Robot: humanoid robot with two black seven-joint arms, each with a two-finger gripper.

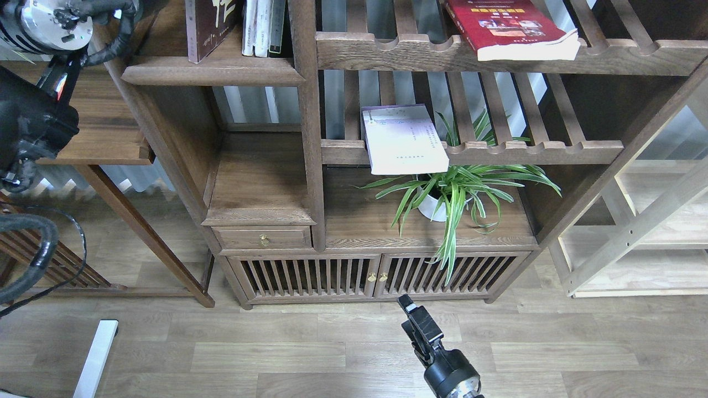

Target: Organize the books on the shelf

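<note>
Maroon book (206, 25) stood upright on shelf (213, 71), far left. Red book (511, 29) and pale book (404, 140) lay on slatted racks. Right gripper (417, 326): empty, whether open or closed indiscernible.

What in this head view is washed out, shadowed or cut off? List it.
Head view: the pale book is overexposed, its print barely legible; the maroon book is cropped by the top edge; the shelf shadows the recess beneath; the right gripper is dark, its fingers indistinct.
</note>
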